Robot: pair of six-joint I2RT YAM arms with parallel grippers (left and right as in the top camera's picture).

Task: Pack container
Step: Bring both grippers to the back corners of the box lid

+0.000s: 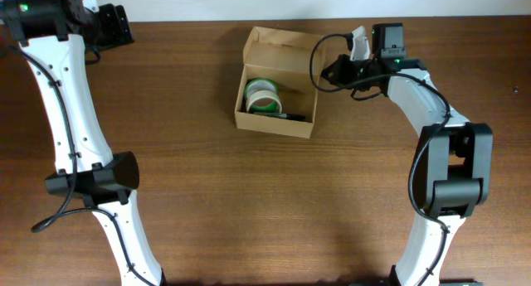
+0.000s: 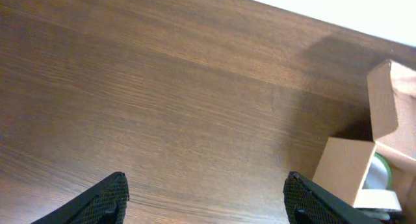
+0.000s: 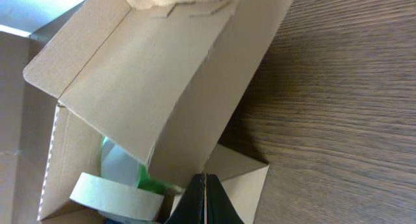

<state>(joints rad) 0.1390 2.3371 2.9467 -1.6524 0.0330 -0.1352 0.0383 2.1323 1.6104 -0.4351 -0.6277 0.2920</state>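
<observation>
Right wrist: container (image 3: pixel 162 87) lies just beyond closed right gripper (image 3: pixel 205 188).

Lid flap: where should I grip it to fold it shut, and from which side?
I'd pinch the lid flap at its free far edge, coming from behind the cardboard box. It leans open, hinged on the back wall above the tape rolls, so that edge is exposed and gives most leverage.

Dark wood-grain bench (image 1: pixel 207 195), pale strip (image 1: pixel 207 2) along far edge. Cream tape roll (image 1: pixel 267 87) overlapping green-rimmed roll (image 1: pixel 259 108); thin dark item (image 1: pixel 290 116) just beside, too small to identify.
</observation>
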